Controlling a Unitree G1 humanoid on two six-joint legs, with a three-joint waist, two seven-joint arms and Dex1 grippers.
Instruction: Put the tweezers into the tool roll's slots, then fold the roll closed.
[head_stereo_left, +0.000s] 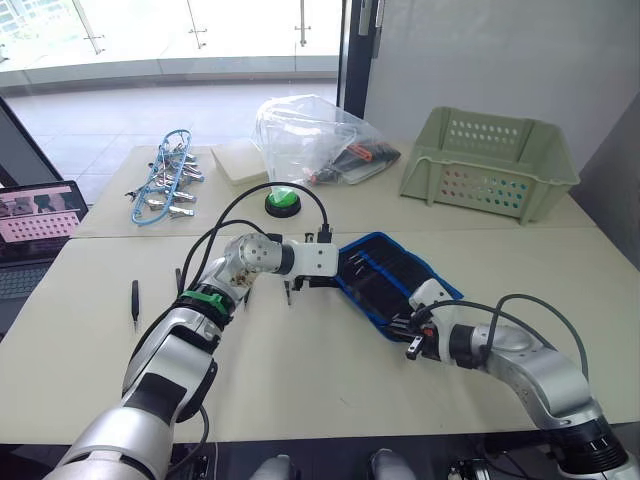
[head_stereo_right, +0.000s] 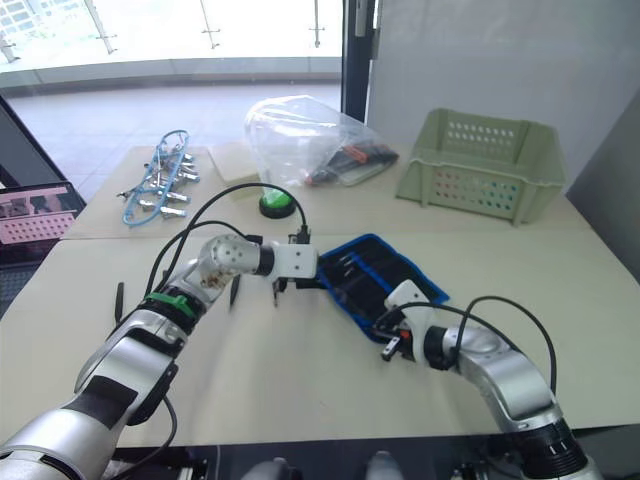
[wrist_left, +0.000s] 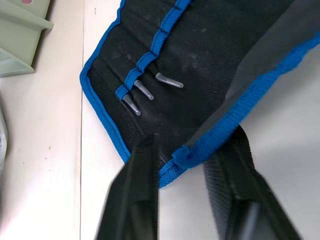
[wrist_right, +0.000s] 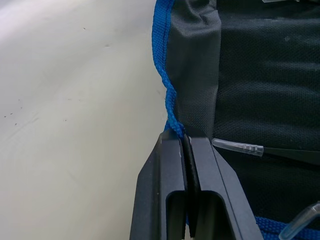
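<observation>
The right gripper (wrist_right: 189, 150) pinches the roll (head_stereo_left: 385, 275)'s blue edge to pin it open mid-table, while the left gripper (wrist_left: 192, 160), jaws closing, straddles its far corner; one tweezer (head_stereo_left: 135, 300) lies apart.

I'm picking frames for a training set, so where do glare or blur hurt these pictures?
Left eye view: the windows at the top are blown out to white, though the tool roll and the lone tweezers read clearly. Left wrist view: the left gripper fingers are soft, the roll's slots sharp. Right wrist view: the table shows pale glare; the right gripper is crisp.
</observation>
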